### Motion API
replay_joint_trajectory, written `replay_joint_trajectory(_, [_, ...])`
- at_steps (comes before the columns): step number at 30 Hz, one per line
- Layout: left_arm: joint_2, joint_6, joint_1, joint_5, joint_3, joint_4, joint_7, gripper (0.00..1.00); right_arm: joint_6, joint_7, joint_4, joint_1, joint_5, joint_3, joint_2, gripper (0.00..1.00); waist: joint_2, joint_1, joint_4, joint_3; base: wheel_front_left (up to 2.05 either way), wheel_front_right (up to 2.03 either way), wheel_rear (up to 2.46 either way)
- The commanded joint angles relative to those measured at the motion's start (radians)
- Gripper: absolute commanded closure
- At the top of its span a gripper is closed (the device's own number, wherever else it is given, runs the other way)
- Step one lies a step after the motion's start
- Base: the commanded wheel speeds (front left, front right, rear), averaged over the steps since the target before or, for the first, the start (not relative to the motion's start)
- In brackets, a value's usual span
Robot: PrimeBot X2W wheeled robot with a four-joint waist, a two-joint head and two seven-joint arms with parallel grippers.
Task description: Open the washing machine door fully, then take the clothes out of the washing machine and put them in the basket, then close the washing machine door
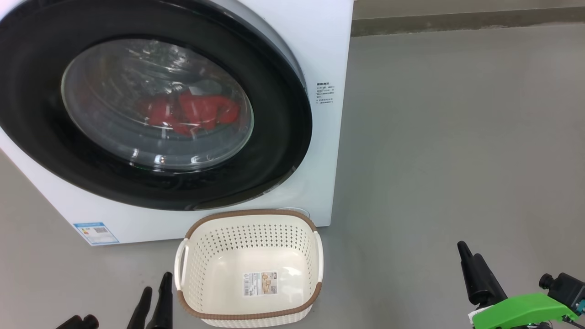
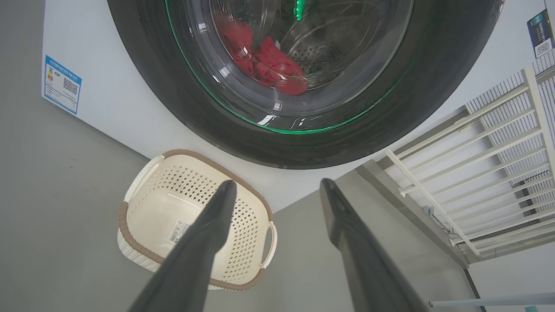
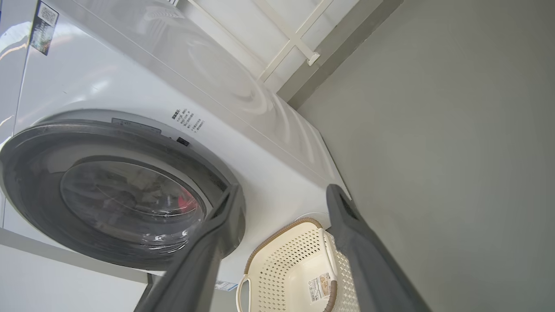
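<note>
1. Behind the bulging clear glass of the large round washing machine door with its wide glossy black rim [image 1: 283, 137], the bright red clothes with white panels [image 1: 192, 112] are lying bunched low in the perforated steel drum. In the head view they are sitting slightly right of the window's centre.
2. That door is sitting slightly ajar at the front of the big white front-loading washing machine [image 1: 324, 41], and both grippers are hanging well apart from it.
3. The small cream-white perforated plastic basket with a brown woven-look rim [image 1: 249, 213] is standing upright on the grey floor [image 1: 434, 137], just in front of the machine's lower right corner. It is carrying a paper label [image 1: 260, 283] on its inner bottom.
4. The left gripper [image 1: 157, 282] is hovering low, just beside the basket's left handle, with its two long dark fingers spread wide and empty. In its wrist view the fingers are pointing toward the door's lower rim, and the clothes are showing behind the glass, above the gap between them.
5. The right gripper [image 1: 470, 251] is hovering over the floor well to the right of the basket, its fingers likewise parted and empty. The door and the clothes are lying far up and to its left, and a bright green plastic part [image 1: 521, 310] is showing at its wrist.
6. A blue sticker [image 1: 96, 233] is sitting at the machine's lower left corner, and small printed lines [image 1: 325, 93] are showing just right of the door. In the left wrist view a white railing [image 2: 477, 164] is standing beyond the machine.
</note>
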Motion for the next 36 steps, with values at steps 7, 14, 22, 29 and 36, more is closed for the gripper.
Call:
replay_joint_trajectory(7, [0.017, 0.019, -0.005, 0.108, 0.006, -0.049, -0.035, 0.00, 0.000, -0.032, -0.030, 0.003, -0.107, 0.025, -0.020, 0.00, 0.0000, -0.0001, 0.001, 0.000, 0.00, 0.00, 0.00])
replay_joint_trajectory(14, [0.018, 0.024, 0.003, 0.190, 0.003, -0.059, -0.055, 0.00, 0.000, -0.052, -0.028, 0.010, -0.178, 0.037, -0.022, 0.00, 0.0000, -0.0001, 0.002, -0.001, 0.00, 0.00, 0.00])
replay_joint_trajectory(22, [0.018, 0.028, 0.010, 0.278, 0.000, -0.069, -0.076, 0.00, 0.000, -0.073, -0.029, 0.016, -0.249, 0.047, -0.023, 0.00, 0.0000, -0.0001, 0.001, -0.002, 0.00, 0.00, 0.00])
replay_joint_trajectory(29, [0.017, 0.031, 0.016, 0.364, -0.001, -0.080, -0.097, 0.00, -0.001, -0.093, -0.030, 0.022, -0.317, 0.055, -0.025, 0.00, 0.0000, -0.0001, 0.001, -0.002, 0.00, 0.00, 0.00])
replay_joint_trajectory(36, [0.015, 0.033, 0.023, 0.449, 0.000, -0.091, -0.118, 0.00, -0.001, -0.114, -0.035, 0.030, -0.384, 0.059, -0.026, 0.00, 0.0000, -0.0001, 0.004, 0.001, 0.00, 0.00, 0.00])
